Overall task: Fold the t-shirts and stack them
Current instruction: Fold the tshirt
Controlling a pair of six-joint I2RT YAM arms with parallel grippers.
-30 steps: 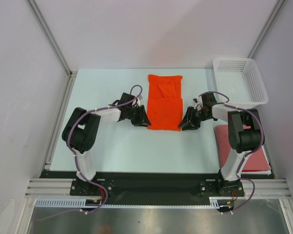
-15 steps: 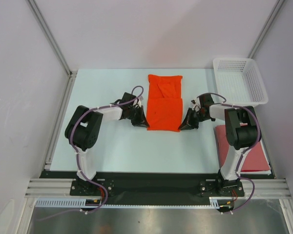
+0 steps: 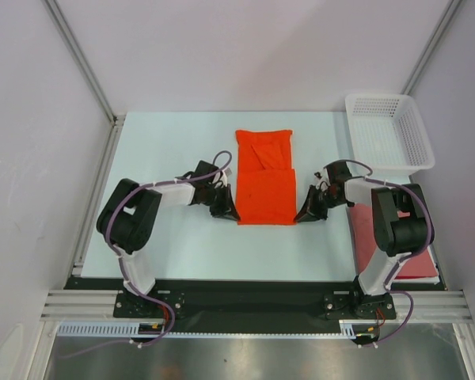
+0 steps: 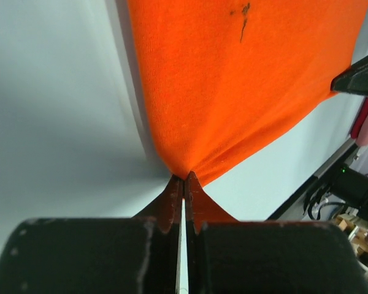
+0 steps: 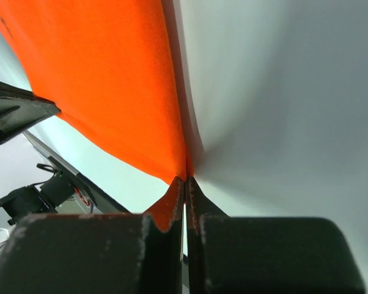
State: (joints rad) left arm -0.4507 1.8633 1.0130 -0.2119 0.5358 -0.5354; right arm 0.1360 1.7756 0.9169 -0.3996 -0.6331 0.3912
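Note:
The bright orange t-shirt (image 3: 265,176) lies folded into a long strip in the middle of the table. My left gripper (image 3: 231,214) is shut on its near left corner; the left wrist view shows the orange cloth (image 4: 245,92) pinched at the fingertips. My right gripper (image 3: 299,218) is shut on its near right corner; the right wrist view shows the cloth (image 5: 104,92) pinched the same way. The dull brick-red t-shirt (image 3: 416,257) lies folded at the table's near right, partly hidden behind the right arm.
A white lattice basket (image 3: 388,131) stands at the back right corner. The table's metal frame edge (image 3: 95,190) runs along the left. The arm bases sit on the black rail (image 3: 245,301) at the near edge.
Both grippers have moved toward the near edge with the shirt's near corners held, dragging the orange shirt a little nearer and stretching its near edge flat.

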